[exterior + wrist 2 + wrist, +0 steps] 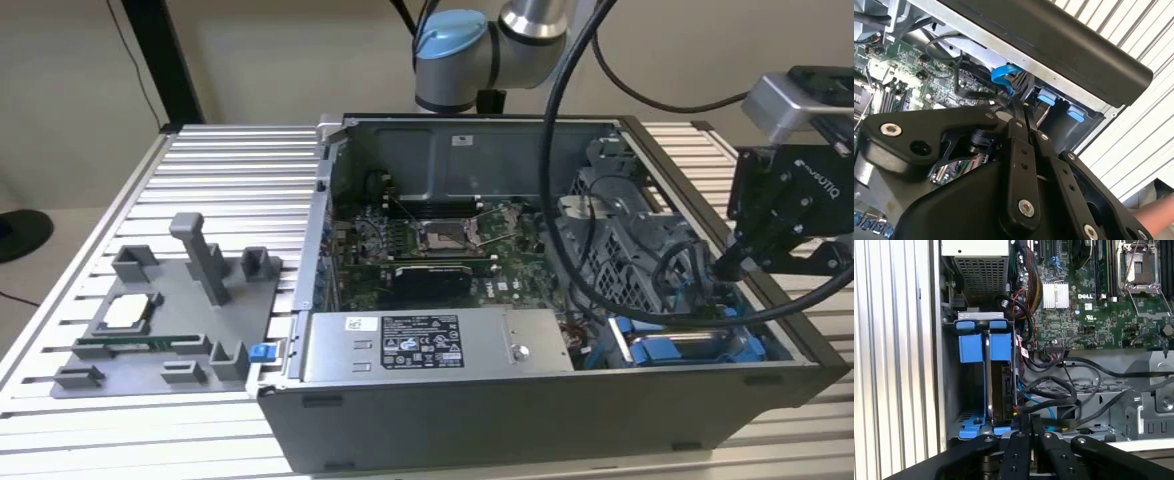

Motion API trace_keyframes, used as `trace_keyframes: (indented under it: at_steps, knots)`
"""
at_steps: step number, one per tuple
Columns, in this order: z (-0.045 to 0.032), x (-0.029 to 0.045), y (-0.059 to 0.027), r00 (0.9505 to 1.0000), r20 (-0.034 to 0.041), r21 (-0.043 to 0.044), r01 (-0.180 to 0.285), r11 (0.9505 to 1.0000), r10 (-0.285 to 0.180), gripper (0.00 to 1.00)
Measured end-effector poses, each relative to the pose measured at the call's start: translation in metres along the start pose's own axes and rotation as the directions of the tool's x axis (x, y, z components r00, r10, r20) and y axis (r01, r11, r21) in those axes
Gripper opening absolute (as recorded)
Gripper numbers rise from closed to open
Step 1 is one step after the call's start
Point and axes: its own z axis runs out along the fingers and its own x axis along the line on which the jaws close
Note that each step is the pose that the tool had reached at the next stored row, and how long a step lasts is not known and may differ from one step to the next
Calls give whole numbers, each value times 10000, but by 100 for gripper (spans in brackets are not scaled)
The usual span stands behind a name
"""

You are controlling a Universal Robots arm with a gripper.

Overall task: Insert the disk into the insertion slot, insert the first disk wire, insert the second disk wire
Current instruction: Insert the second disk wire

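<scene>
The gripper's [1029,419] jaws are drawn together with hardly a gap, and I cannot tell whether anything is pinched between them. Their tips sit at the end of the disk [1002,390], among black wires [1054,385] and a blue wire [1040,405]. The disk stands on edge in its blue frame [974,347], seated in the slot [968,390] at a corner of the case [534,410], just beside the motherboard [1089,300] and near the power supply [427,345].
</scene>
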Motion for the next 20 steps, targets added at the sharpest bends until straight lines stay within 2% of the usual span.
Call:
trace_keyframes:
  at_steps: [4,7,11,12,14,18,20]
  knots:
    - [-73,-3,41,10000,1,0,-5,10000,5,0]
    - [-68,-6,41,10000,4,-16,-6,10000,6,0]
    - [-67,-9,24,10000,-8,-112,-16,9999,16,0]
    - [-67,-9,18,10000,-8,-127,-17,9999,17,100]
    - [-62,-10,-12,10000,-10,-178,-23,9998,22,100]
    - [-36,-15,-132,10000,-25,-383,-44,9993,43,100]
    - [-27,-18,-192,10000,-35,-518,-56,9986,55,100]
